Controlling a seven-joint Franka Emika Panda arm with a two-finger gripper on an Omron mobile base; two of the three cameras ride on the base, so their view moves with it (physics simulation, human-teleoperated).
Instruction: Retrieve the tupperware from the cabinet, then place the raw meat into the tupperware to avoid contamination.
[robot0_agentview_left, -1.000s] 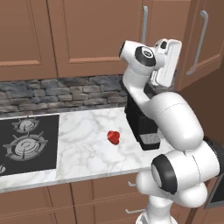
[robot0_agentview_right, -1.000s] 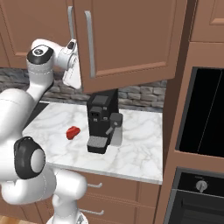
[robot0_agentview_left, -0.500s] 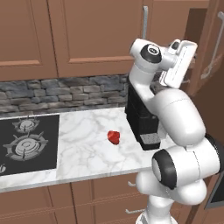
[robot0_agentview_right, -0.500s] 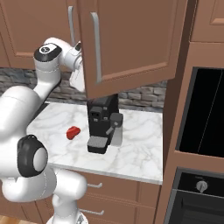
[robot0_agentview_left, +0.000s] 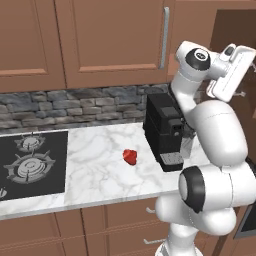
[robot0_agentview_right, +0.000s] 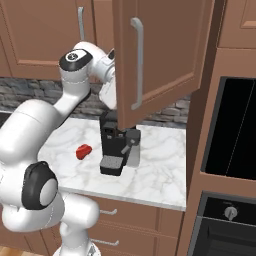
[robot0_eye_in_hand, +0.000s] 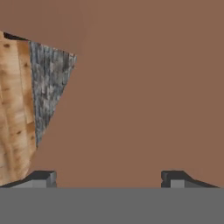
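The cabinet (robot0_agentview_right: 160, 55) door stands somewhat wider than a second ago: then it was already well open, and in the right base view it now swings well out over the counter, its silver bar handle (robot0_agentview_right: 137, 62) facing the camera. The arm has followed it, its hand moving further right and outward; in the left base view the gripper (robot0_agentview_left: 239, 75) sits high at the right edge, in front of the dark gap behind the door. The base has not driven; the counter and its things lie as before.

In the hand view the brown door face is right in front of the fingertips (robot0_eye_in_hand: 43, 178), which stand wide apart with nothing between them, so the tool is open and empty. Beside the door in that view show a strip of light wood and some grey stone wall.

The tupperware cannot be made out; what lies inside the cabinet is hidden by the door and by shadow. The raw meat (robot0_agentview_left: 130, 156) lies bare on the white marble counter (robot0_agentview_left: 95, 170), not in any container, between the stove (robot0_agentview_left: 30, 162) and the black coffee machine (robot0_agentview_left: 165, 130), apart from both
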